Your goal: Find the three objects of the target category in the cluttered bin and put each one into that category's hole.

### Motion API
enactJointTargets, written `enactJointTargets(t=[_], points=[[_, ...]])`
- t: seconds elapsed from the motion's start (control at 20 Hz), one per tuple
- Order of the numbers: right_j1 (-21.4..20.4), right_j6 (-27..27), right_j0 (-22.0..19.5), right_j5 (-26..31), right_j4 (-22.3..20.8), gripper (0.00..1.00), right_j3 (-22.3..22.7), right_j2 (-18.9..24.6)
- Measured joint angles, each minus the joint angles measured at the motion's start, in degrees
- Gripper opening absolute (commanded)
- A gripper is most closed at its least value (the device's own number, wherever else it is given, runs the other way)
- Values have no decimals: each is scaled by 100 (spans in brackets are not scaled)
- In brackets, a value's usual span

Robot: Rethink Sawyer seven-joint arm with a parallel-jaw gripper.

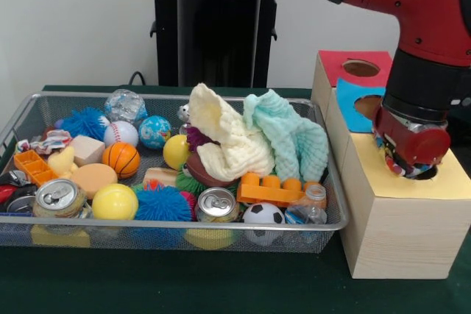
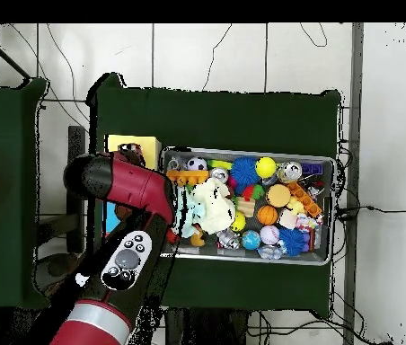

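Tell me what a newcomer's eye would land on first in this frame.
The red arm's gripper, poised over the hole in the yellow-topped wooden box beside the bin, seemingly carrying something multicoloured. Next, the wire mesh bin crammed with balls, cans and blocks, where a cream cloth and a mint cloth are heaped in the half nearer the box.

A wire-mesh bin [image 1: 22, 119] is heaped with balls, cans, blocks and cloths. Just beside the bin's end stands a wooden box [image 1: 390, 233] in three stepped sections, topped red, blue and yellow. A round hole is cut in the red top [image 1: 360, 68], farthest from the bin's front rim, and one in the blue [image 1: 368, 106]. The yellow hole [image 1: 433, 174] is mostly hidden. At its edge a small multicoloured item [image 1: 388, 157] is seen under the gripper [image 1: 403, 165]; its kind cannot be told.
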Motion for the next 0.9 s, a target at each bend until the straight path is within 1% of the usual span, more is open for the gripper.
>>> enactJointTargets(t=[0.45,0.8,0.9], points=[[-16,0,-105,2,45,0,-5,130],[-160,0,-293,2,34,0,82,400],[-264,0,-322,0,37,0,197,453]])
